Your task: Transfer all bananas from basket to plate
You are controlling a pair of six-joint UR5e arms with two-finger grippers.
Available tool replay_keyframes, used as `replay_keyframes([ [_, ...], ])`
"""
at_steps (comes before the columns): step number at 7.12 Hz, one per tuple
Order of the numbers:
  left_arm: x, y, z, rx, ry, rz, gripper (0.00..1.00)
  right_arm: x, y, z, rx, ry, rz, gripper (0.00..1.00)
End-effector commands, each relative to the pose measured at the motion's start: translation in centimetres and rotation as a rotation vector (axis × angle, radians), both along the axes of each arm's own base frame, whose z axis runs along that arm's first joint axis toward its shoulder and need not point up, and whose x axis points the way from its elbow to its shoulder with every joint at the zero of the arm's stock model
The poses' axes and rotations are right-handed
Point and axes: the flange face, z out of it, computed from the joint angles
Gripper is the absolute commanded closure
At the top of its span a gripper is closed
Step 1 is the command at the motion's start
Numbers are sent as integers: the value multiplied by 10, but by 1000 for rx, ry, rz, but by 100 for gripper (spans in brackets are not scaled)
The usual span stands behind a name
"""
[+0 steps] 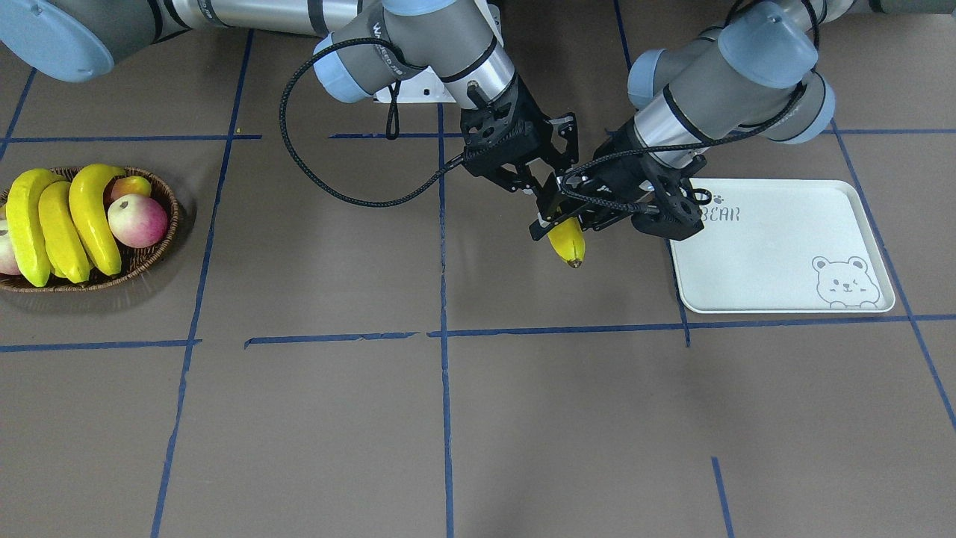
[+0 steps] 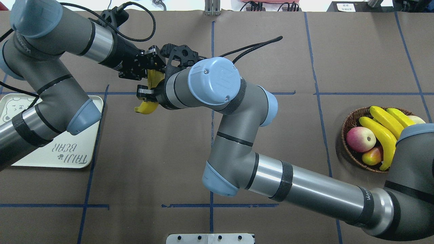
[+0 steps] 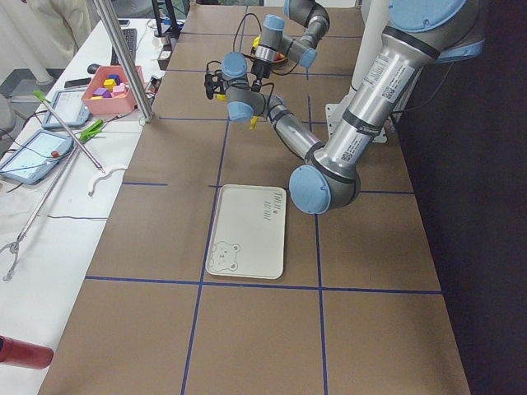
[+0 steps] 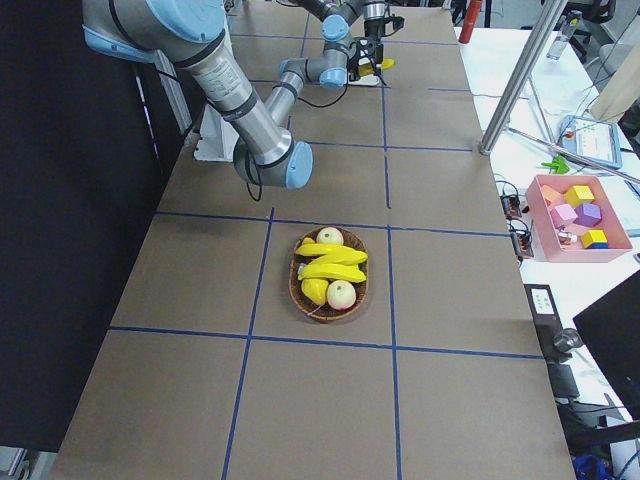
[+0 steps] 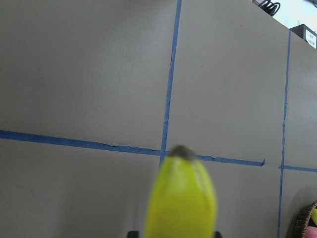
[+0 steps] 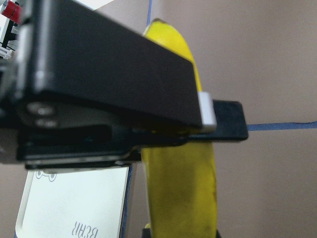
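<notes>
One yellow banana (image 1: 567,243) hangs in the air over the table's middle, between my two grippers. My right gripper (image 1: 551,203) is shut on it; in the right wrist view the banana (image 6: 181,188) fills the gap between its fingers. My left gripper (image 1: 590,213) is still closing on it, and the left wrist view shows the banana (image 5: 181,198) jutting out from between its fingers. Three bananas (image 1: 60,224) lie in the brown wicker basket (image 1: 160,246), far on my right. The off-white plate (image 1: 777,254) with the bear print lies empty just beside the left gripper.
Red-yellow apples (image 1: 138,220) share the basket with the bananas. Blue tape lines cross the brown table. A side table holds a pink bin of blocks (image 3: 111,90) and a metal post (image 3: 123,58) stands at the table's edge.
</notes>
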Motion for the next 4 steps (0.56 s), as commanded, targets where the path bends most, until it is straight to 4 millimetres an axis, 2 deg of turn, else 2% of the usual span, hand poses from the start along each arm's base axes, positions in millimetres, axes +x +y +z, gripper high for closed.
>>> replay_keyframes([
  [1, -1, 0, 3, -1, -3, -2, 100, 2, 0, -2, 7, -17, 1, 16],
  [2, -1, 0, 3, -1, -3, -2, 100, 4, 0, -4, 5, -27, 2, 1],
  [4, -2, -2, 4, -3, -5, -5, 100, 6, 0, -4, 8, -30, 4, 1],
])
